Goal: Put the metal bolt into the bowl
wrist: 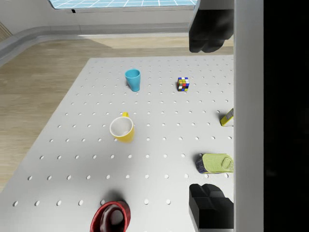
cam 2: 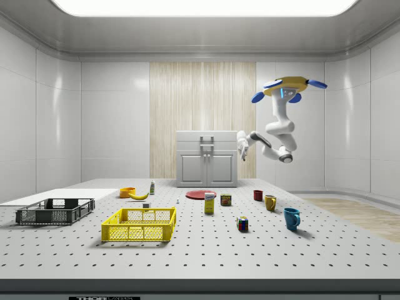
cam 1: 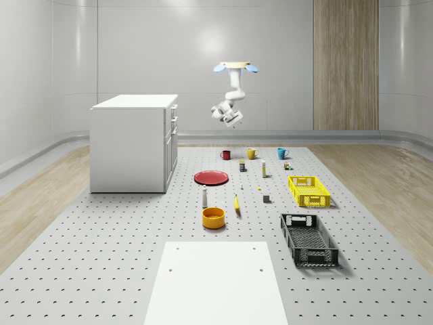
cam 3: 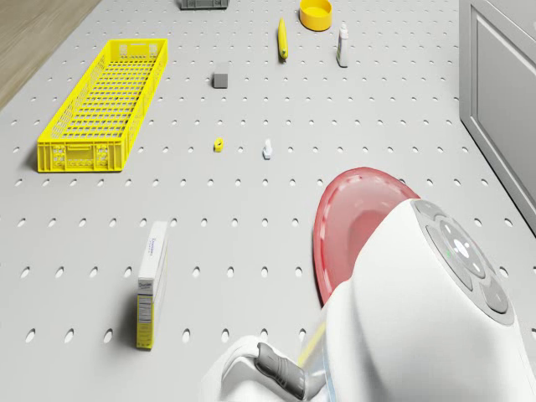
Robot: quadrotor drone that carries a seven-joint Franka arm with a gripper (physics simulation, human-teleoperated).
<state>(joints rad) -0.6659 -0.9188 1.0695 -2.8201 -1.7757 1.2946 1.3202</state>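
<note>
Nothing is being held yet. The drone (cam 1: 236, 66) is hovering high above the far end of the perforated table (cam 1: 101, 257), roughly over the row of mugs and the red plate (cam 3: 352, 218). Its arm is hanging folded underneath, with the gripper (cam 2: 242, 149) way up in the air beside the white cabinet (cam 1: 132, 142). In the wrist view the two dark fingers (wrist: 207, 34) are sitting wide apart with a few things on the table showing between them.

The metal bolt (cam 3: 267, 149) is lying on the table past the plate, a tiny pale thing just beside a small yellow piece (cam 3: 218, 145). The yellow bowl (cam 3: 316, 12) is waiting farther on, near the banana (cam 3: 283, 38) and a small white bottle (cam 3: 341, 46).

Here's what's worrying me:
- That bolt is looking really small, so the fingers could be closing on air, or knocking it sideways so it rolls.
- The yellow piece is sitting close enough to get grabbed by mistake.
- The drone is floating, so any wobble on the way down is going straight into the gripper's aim.
- The bottle is standing right by the bowl, so a low carry could tip it.
</note>
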